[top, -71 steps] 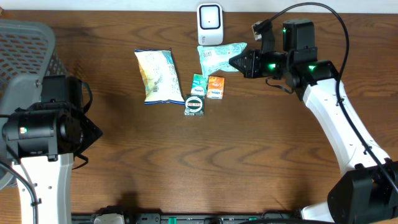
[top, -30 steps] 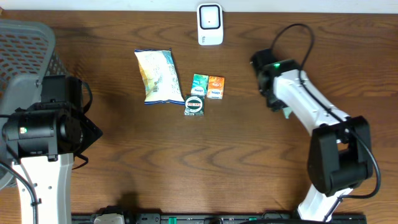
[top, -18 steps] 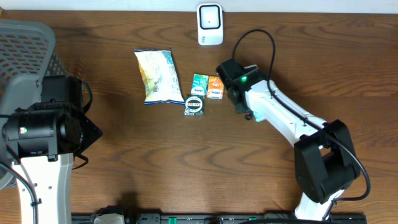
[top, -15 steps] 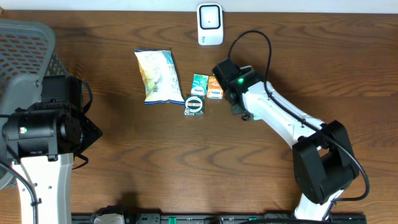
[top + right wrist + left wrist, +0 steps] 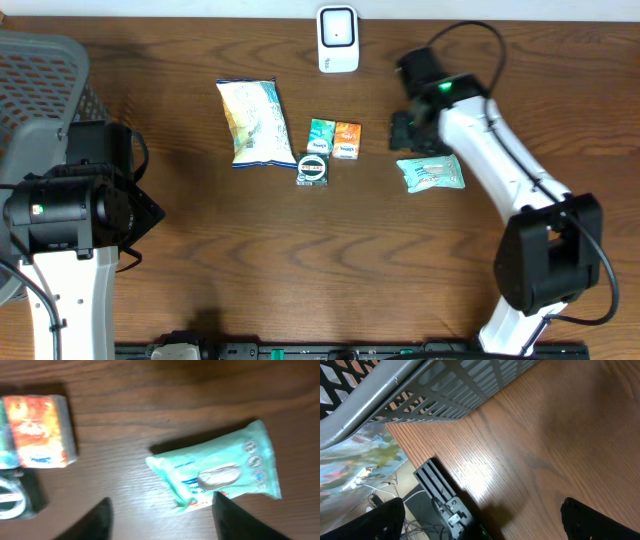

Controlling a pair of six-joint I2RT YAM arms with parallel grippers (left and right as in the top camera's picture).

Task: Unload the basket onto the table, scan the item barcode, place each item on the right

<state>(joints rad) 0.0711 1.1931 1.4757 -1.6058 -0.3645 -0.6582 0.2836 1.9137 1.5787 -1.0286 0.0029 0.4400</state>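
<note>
Right gripper [image 5: 161,509] has let go, jaws parted, empty | wipes pack [image 5: 431,174] now flat on table [image 5: 300,260], right of orange box [image 5: 347,139], apart from scanner [image 5: 338,38] | left gripper [image 5: 481,515] wide open, idle | I reckon that scan's finished.

Desk [image 5: 200,260]: white scanner [image 5: 338,38] at far edge; snack bag [image 5: 250,122], green packet [image 5: 321,135], orange packet [image 5: 347,139], square dark-green box clustered centre; mint wipes pack [image 5: 430,174] lying apart, rightward.
</note>
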